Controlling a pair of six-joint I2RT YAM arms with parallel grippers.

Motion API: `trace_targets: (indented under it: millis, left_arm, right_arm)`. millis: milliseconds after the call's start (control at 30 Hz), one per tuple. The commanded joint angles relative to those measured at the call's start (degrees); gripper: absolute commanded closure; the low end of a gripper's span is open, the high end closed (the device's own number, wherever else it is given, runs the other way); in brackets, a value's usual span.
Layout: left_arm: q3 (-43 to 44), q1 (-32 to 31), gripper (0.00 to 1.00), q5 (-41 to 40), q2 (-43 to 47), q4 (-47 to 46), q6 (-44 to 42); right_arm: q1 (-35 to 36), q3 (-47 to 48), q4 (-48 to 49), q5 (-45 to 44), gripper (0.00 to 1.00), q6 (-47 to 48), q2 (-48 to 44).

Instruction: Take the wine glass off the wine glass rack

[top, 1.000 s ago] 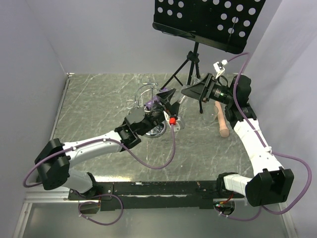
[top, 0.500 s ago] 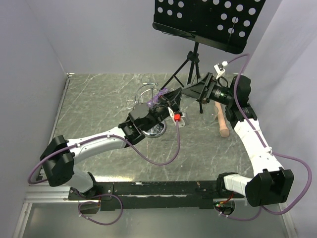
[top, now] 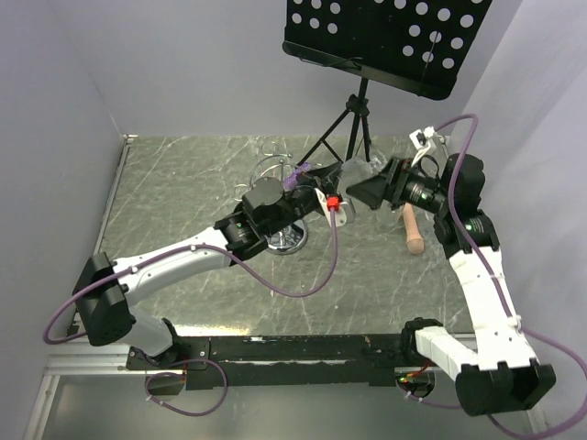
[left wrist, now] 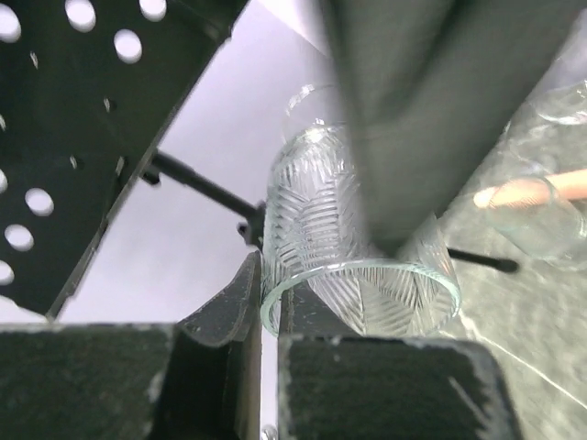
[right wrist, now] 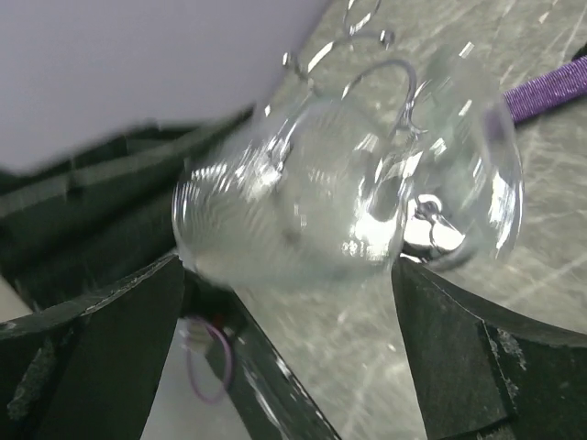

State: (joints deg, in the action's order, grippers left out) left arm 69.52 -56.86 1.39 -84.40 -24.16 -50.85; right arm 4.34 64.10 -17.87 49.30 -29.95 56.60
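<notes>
Right of the wine glass rack [top: 267, 170], the wine glass [left wrist: 307, 229], before the music stand [top: 385, 41].

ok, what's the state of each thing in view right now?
clear patterned wine glass: off the rack, airborne, tipped sideways.
left tool: shut on the glass rim.
right tool: open, fingers just off the bowl.
chrome wire wine glass rack: upright, glass not on it.
black perforated music stand: upright.
wooden pestle-like stick: lying flat.

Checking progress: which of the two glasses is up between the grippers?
The cut glass, raised between the left gripper and right gripper; the plain glass is down by the wooden stick.
</notes>
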Motion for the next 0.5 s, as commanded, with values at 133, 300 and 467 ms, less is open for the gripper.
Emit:
trace_targets:
  millis: [133, 300, 467]
  left_arm:
    - [3.5, 1.0, 0.99, 0.3, 7.1, 6.7, 8.0]
    - [6.8, 1.1, 0.99, 5.6, 9.4, 18.1, 8.6]
    - [13.4, 1.1, 0.99, 12.9, 10.3, 39.2, 6.6]
  right_arm:
    - [0.7, 1.2, -13.4, 5.5, 0.00, 19.8, -5.5]
    - [0.7, 7.5, -26.6, 2.2, 0.00, 35.2, -8.2]
    - [0.7, 8.7, -29.0, -7.8, 0.00, 37.4, -13.4]
